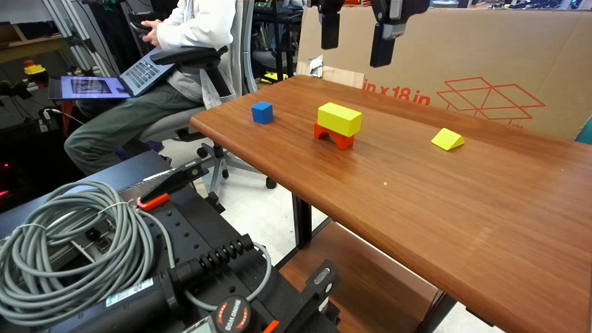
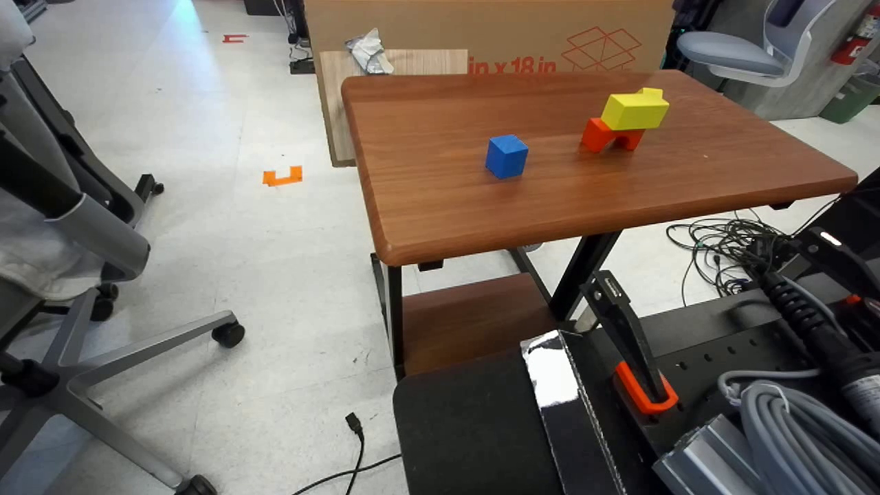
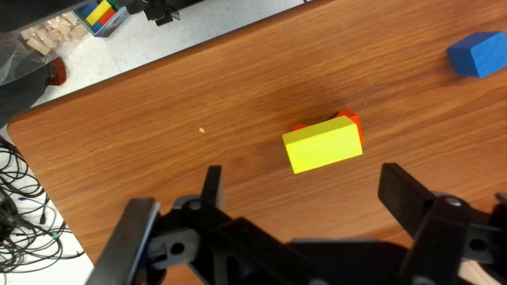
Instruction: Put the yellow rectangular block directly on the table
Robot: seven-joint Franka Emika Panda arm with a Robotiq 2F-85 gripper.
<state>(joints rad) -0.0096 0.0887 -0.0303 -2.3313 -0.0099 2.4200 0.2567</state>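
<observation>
The yellow rectangular block [image 1: 340, 119] lies on top of the red arch block [image 1: 345, 141], which stands on the brown wood-grain table [image 1: 462, 208]. The yellow block also shows on the red block in an exterior view [image 2: 634, 112] and in the wrist view [image 3: 324, 148], where it hides most of the red block. My gripper [image 1: 355, 52] is open and empty, high above the table. In the wrist view, the gripper [image 3: 303, 179] has its fingers wide apart, and the yellow block appears between and beyond the fingertips, not touched.
A blue cube [image 1: 262, 113] stands on the table on one side of the stack. A smaller yellow wedge-shaped block [image 1: 447, 139] lies on the other side; it is partly hidden in an exterior view [image 2: 650, 92]. A cardboard box [image 1: 402, 51] stands behind the table. A person sits beside it.
</observation>
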